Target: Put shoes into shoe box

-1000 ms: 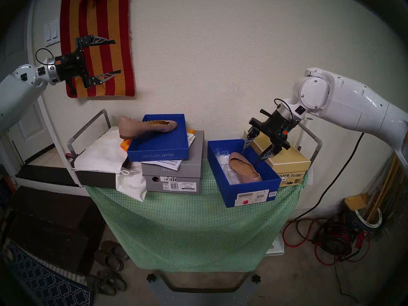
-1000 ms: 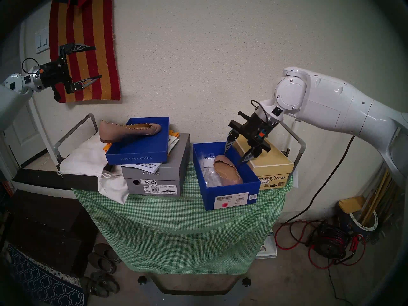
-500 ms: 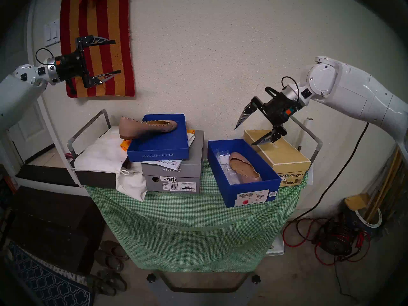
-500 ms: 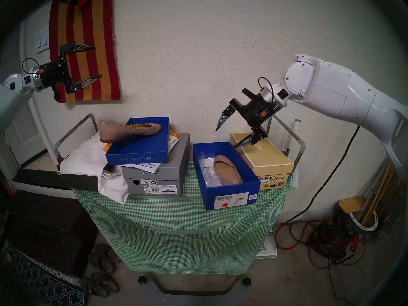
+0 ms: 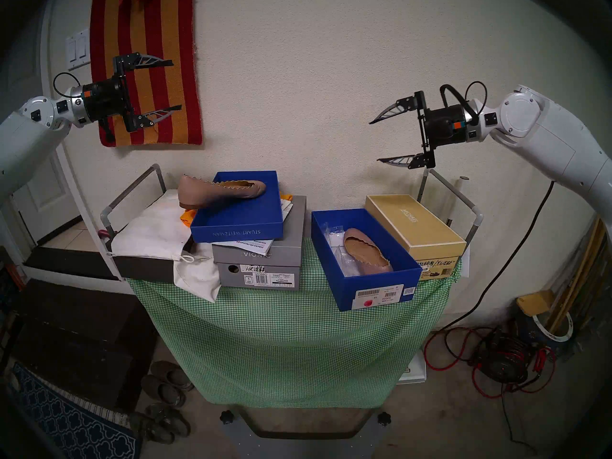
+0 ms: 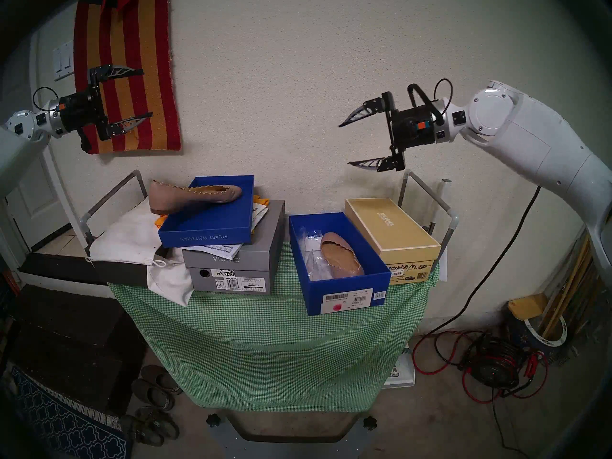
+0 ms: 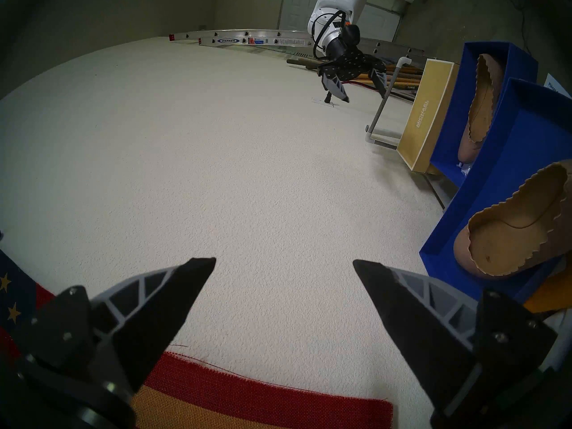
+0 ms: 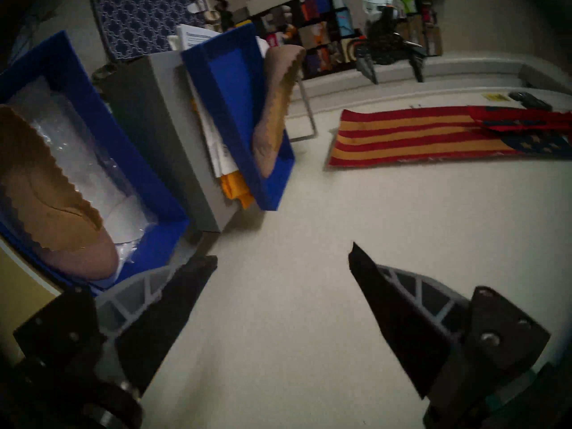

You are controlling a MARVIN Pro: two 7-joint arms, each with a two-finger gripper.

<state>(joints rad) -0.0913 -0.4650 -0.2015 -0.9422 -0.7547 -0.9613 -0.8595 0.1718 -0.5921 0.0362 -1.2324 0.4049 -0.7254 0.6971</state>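
Item 1, shoe in box (image 5: 367, 253): 1 beige-pink scalloped flat is lying inside the shoe box (image 5: 377, 291), toe toward the labelled end, resting against crumpled clear plastic wrapping (image 5: 334, 236). The box is sitting on the green checked cloth (image 5: 291, 342), between the gray VIONIC box (image 5: 261, 269) and the tan box (image 5: 417, 226).

Item 2, shoe on lid (image 5: 221, 194): the other flat is lying across the shallow blue lid (image 5: 238, 231), heel end overhanging the lid's left edge above the white dust bag (image 5: 155, 229). The lid is itself perching on loose papers atop the VIONIC box.

Item 3, left gripper (image 5: 174, 85): hanging high before the striped wall cloth (image 5: 145, 64), jaws spread wide, holding nothing.

Item 4, right gripper (image 5: 376, 140): hovering above the tan box, jaws spread wide, empty.

Risks: 1 shoe is still needing transfer. The overhanging heel is likely to tip or slide off if nudged, and a push on the lid is likely to shift it on the papers. The plastic in the box is taking up floor space and may be keeping the 2nd shoe from seating flat.

Hard to make out: the right wrist view is blurring; the box floor under the plastic is hidden; the papers' text is partly covered.
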